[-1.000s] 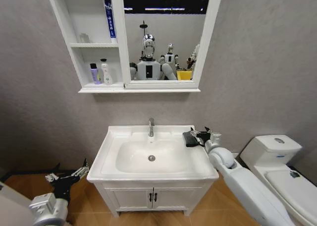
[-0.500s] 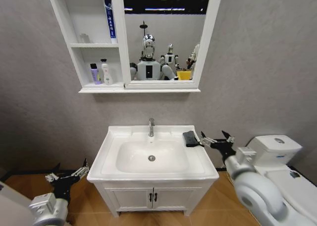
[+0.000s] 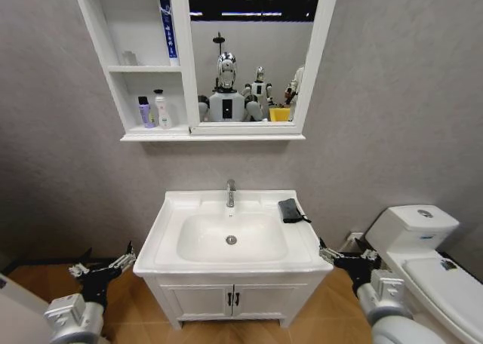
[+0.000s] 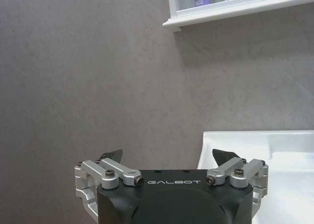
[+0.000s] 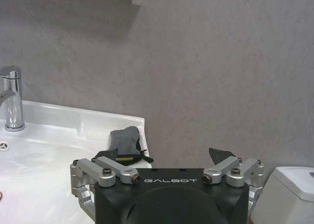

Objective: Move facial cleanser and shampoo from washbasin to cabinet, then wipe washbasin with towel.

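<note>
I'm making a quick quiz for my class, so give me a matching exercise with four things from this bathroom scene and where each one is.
Things:
1. towel
2. two bottles
3. right gripper
4. left gripper

Places:
A. low, beside the washbasin's left edge
B. between washbasin and toilet
C. washbasin's back right corner
D. cabinet's bottom shelf

Pairs: 1-C, 2-D, 3-B, 4-A

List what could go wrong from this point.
1. The towel lies at the washbasin's right rim; a clumsy approach might push it off.
2. The right pincer hangs open beside the basin's right edge and near the toilet; a fast rise could clip either.
3. The left pincer sits low, left of the basin.
</note>
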You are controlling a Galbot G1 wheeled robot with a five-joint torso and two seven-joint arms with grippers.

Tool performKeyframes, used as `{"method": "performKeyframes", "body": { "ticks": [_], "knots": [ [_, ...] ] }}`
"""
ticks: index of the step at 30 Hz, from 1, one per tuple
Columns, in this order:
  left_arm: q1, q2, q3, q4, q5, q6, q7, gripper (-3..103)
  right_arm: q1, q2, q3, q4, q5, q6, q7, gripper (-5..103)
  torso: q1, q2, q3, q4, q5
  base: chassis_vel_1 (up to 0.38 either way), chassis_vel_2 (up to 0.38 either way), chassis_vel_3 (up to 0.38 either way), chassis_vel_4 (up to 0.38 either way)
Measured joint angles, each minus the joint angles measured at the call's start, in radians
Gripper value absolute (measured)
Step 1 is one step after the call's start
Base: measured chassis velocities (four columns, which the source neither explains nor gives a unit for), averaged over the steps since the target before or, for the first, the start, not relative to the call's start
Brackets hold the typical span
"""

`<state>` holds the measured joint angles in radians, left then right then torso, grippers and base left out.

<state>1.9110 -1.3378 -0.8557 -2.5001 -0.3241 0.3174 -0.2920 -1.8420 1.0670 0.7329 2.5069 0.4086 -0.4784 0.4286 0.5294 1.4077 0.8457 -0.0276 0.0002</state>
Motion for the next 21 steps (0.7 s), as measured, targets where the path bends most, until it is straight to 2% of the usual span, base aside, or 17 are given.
{"method": "performKeyframes", "body": {
  "ticks": [10,11,14,17,21],
  "knots": [
    [0.000,0.000,0.000,0.000,0.000,0.000,0.000,100,0.009,0.000,-0.025,-0.004,-0.016,0.014,-0.005,100,-0.001,0.000,0.000,-0.0002,0.0003,0.208,-0.214,-0.224,0.210],
    [0.000,0.000,0.000,0.000,0.000,0.000,0.000,100,0.010,-0.002,-0.028,-0.004,-0.016,0.015,-0.003,100,-0.001,0.000,0.000,-0.0001,-0.0008,0.269,-0.267,-0.250,0.300],
    [0.000,0.000,0.000,0.000,0.000,0.000,0.000,100,0.012,-0.008,-0.040,-0.005,-0.017,0.015,0.002,100,0.000,0.000,0.000,0.0001,0.0008,0.284,-0.266,-0.278,0.301],
    [0.000,0.000,0.000,0.000,0.000,0.000,0.000,100,0.012,-0.013,-0.053,-0.005,-0.025,0.015,0.004,100,0.000,0.000,0.000,-0.0001,-0.0007,0.311,-0.313,-0.311,0.353],
    [0.000,0.000,0.000,0.000,0.000,0.000,0.000,100,0.012,-0.016,-0.069,-0.006,-0.029,0.016,0.004,100,-0.001,0.000,0.000,-0.0003,0.0009,0.342,-0.356,-0.366,0.356]
  ]
}}
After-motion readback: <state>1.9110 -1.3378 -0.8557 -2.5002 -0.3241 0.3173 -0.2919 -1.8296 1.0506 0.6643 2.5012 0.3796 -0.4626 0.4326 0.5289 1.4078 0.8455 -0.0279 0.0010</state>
